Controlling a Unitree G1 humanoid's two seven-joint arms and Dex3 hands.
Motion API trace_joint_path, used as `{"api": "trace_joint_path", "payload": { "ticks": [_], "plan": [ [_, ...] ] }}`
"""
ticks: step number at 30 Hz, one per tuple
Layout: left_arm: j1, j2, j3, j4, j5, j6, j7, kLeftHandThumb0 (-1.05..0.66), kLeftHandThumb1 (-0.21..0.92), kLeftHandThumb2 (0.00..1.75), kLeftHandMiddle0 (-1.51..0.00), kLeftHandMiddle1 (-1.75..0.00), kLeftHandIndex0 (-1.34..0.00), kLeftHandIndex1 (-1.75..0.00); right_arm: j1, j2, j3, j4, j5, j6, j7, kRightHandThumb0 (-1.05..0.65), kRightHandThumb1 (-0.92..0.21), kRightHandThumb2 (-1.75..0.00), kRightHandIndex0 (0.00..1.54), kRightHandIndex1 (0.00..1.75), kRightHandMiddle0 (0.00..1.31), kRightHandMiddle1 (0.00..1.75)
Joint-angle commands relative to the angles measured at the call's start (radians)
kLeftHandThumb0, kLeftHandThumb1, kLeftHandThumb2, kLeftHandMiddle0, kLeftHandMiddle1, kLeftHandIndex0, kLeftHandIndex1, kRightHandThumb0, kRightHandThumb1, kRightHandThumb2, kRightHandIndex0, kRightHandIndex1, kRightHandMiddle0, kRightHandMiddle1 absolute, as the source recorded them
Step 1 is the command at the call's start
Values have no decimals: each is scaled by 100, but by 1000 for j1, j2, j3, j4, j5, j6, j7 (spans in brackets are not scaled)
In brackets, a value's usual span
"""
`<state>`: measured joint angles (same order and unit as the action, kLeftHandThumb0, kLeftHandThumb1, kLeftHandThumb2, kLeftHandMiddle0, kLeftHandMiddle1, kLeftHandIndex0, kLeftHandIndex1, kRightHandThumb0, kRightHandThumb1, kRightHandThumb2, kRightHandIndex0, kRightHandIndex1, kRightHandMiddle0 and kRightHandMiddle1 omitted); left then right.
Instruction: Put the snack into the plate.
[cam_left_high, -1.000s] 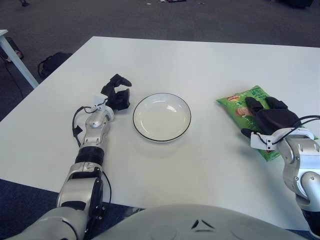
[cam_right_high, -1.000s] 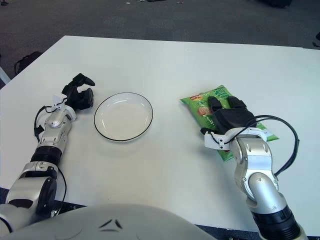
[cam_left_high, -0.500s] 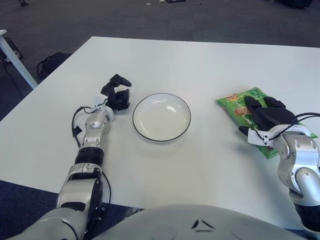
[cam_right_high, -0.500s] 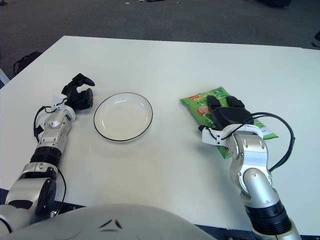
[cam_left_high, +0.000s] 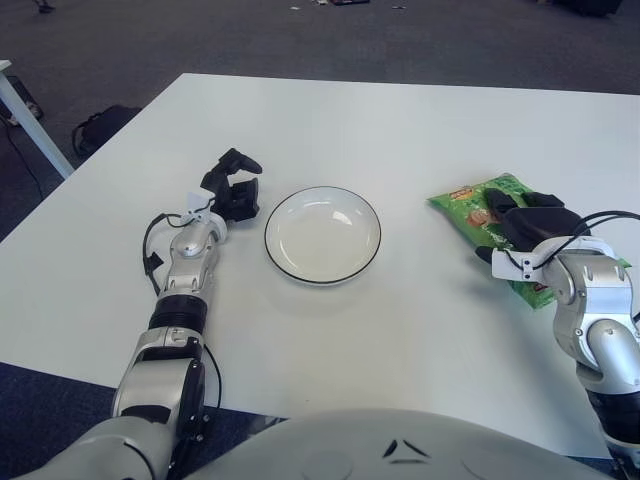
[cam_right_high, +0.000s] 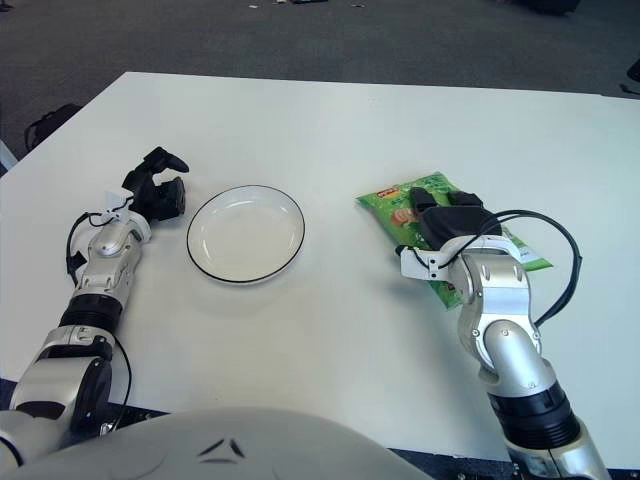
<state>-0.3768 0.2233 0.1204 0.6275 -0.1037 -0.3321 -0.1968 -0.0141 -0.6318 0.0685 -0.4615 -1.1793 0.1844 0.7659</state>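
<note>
I am seeing the green snack bag (cam_right_high: 432, 205) lying flat on the white table (cam_right_high: 350, 130), well to the right of the empty plate (cam_right_high: 245, 233). The right hand (cam_right_high: 450, 222) is resting on top of the bag, fingers curling over it. The left hand (cam_right_high: 160, 192) is sitting just left of the plate, fingers curled, holding nothing.
</note>
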Motion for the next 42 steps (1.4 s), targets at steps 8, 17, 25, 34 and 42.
{"api": "trace_joint_path", "payload": {
  "ticks": [8,17,25,34,42],
  "plan": [
    [75,-27,-16,36,15,9,-1,-42,51,108,-115,-175,-47,-175,-159,-172,-3,449,376,-486,-277,-73,-92,-78,2,71,0,56],
    [83,-29,-16,20,11,14,-4,-42,52,107,-116,-175,-46,-175,-244,-229,43,614,502,-758,-381,-69,-92,-73,9,70,0,82],
    [87,-30,-15,13,5,22,-14,-42,53,105,-115,-175,-45,-175,-355,-265,102,797,465,-989,-535,-67,-92,-71,15,71,0,103],
    [90,-33,-14,13,-5,10,-33,-42,53,106,-116,-175,-45,-175,-548,-294,215,1011,242,-1171,-816,-64,-92,-64,20,73,0,111],
    [93,-37,-13,8,-5,12,-37,-42,52,107,-117,-175,-46,-175,-605,-308,254,1055,180,-1219,-950,-65,-88,-61,20,75,0,107]
  ]
}}
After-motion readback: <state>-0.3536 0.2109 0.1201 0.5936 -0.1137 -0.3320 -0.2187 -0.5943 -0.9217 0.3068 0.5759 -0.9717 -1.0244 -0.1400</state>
